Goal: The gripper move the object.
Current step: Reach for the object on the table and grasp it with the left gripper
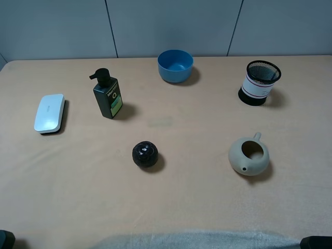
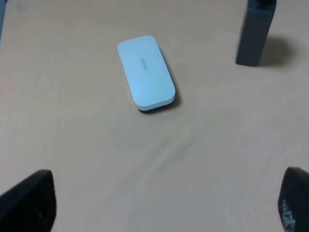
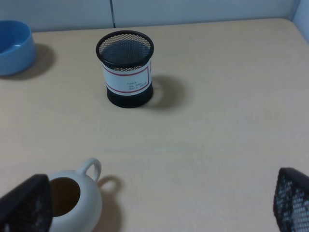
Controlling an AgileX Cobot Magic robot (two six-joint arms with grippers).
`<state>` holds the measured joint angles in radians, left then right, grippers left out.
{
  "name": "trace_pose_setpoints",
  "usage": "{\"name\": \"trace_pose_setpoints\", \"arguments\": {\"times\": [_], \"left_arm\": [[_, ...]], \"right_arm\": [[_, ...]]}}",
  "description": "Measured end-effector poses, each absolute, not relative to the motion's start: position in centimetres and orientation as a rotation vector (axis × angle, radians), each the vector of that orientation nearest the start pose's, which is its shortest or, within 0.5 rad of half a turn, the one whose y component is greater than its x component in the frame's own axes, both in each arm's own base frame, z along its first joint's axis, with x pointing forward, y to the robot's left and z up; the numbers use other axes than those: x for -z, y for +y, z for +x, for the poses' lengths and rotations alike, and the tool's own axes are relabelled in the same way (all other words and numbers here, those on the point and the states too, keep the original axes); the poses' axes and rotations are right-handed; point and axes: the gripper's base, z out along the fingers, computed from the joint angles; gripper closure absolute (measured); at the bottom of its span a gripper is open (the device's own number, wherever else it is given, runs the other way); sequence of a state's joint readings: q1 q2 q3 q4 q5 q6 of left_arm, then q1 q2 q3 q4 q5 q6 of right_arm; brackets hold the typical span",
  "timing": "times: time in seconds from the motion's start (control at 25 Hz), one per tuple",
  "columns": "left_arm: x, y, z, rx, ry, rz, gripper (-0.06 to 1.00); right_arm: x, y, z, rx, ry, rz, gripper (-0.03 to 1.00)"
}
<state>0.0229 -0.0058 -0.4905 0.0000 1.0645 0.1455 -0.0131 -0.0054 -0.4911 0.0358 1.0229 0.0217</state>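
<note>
You are looking at a task that, judging by these views, is not yet under way. The slab [image 1: 50,113] is lying flat on the table [image 1: 197,207], white face up, at the far left of the high view. It is sitting near the bottle [image 1: 107,95] but apart from it, and nothing is touching it. Your left gripper [image 2: 164,205] is hanging back from the slab with bare table between them. Its 2 fingers [image 2: 29,205] are standing wide apart, released and holding nothing. The slab is showing ahead of the gap, slightly off to 1 side and angled rather than square to the jaws. Your right gripper [image 3: 159,208] is likewise spread and empty, facing the mesh cup [image 3: 125,67] with the teapot [image 3: 72,198] close by 1 finger. That places it well away from the slab, so the left arm is looking like the 1 to use. All the steps are waiting for you: reaching out to the slab, lining the jaws up across its narrow width, coming down over it, closing, then carrying or sliding it. The task names no destination, so you are choosing the spot yourself. The ball [image 1: 144,154] and the bowl [image 1: 175,65] are sitting well clear of the reach.
</note>
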Motion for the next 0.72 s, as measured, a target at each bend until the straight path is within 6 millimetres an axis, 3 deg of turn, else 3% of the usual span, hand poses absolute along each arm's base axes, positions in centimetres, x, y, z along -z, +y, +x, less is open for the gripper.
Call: {"name": "trace_pose_setpoints", "arguments": {"times": [0.56,0.72], "left_arm": [[-27.43,0.08,-0.49,-0.109,2.051,0.111,0.03],[-28.14,0.15,0.33,-0.112,2.097,0.11,0.03]], "right_arm": [[-27.78,0.28,-0.32,-0.048,2.01,0.034,0.27],[-27.78,0.28,-0.32,-0.048,2.01,0.034,0.27]]}}
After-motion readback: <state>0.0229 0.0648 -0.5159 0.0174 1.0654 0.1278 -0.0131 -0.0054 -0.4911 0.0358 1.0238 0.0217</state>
